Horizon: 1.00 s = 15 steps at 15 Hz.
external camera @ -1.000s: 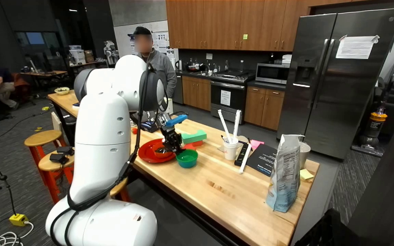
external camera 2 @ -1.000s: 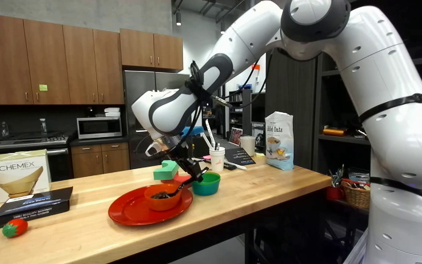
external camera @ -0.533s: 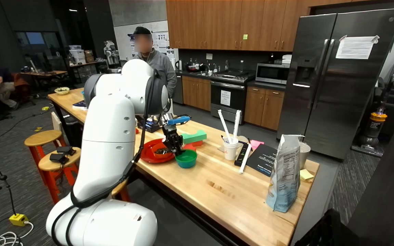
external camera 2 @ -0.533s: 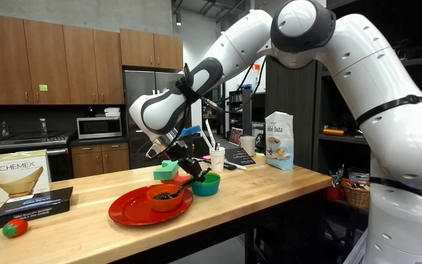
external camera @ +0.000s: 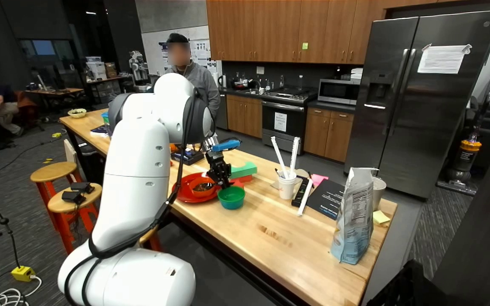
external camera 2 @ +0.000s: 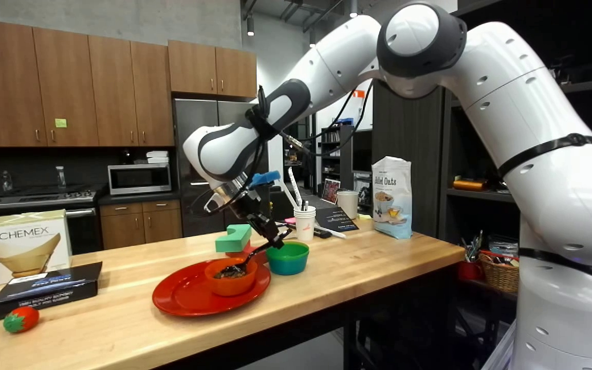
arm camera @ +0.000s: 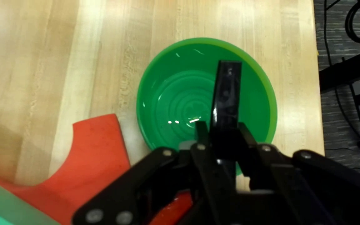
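while the claw (arm camera: 223, 134) is closed down nearly all the way, it has 1 black spoon (arm camera: 227, 90) pinched by the handle. handle end juts past the jaws over the green bowl (arm camera: 183, 90); head is down in the orange bowl (external camera 2: 232, 288), at the dark loose stuff (external camera: 203, 187). 2 bowls by the claw: green one just under it on the tabletop (external camera: 296, 250), orange one lower and off to its side, sitting on 1 red plate (external camera 2: 178, 298). can't tell if green bowl touches plate. 2 blocks beside the claw: 1 green block (external camera 2: 233, 239) stacked on 1 red block (arm camera: 95, 162). farther off from the claw: 1 white cup (external camera: 286, 189) with 2 long white sticks (external camera: 294, 155). well apart from it: 1 oats bag (external camera 2: 392, 200), 1 chemex box (external camera 2: 26, 246), 1 flat black box (external camera 2: 49, 290), 1 red strawberry (external camera 2: 24, 317).
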Tool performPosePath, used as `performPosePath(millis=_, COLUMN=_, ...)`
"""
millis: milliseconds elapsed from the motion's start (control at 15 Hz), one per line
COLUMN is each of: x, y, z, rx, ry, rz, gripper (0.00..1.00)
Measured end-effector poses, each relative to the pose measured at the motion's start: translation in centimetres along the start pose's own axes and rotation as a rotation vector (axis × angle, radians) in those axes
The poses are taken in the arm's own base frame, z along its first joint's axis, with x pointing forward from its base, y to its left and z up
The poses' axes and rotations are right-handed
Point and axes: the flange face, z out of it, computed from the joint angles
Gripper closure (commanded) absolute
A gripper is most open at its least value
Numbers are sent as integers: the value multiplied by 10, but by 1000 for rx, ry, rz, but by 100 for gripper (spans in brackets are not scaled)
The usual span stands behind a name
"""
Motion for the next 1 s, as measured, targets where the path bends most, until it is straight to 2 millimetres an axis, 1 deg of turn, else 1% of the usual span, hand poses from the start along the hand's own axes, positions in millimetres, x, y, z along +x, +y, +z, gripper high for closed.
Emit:
performPosePath(millis=267, x=-6, y=5, z=-5, rx=-7, ry=8, rz=24, gripper=94)
performPosePath(millis=667, x=-13, y=5, z=-8, rx=2, ry=24, rz=39, gripper=94)
performPosePath(millis=1000, x=-24, y=1, z=-24, rx=-13, ry=33, rz=52, gripper=94)
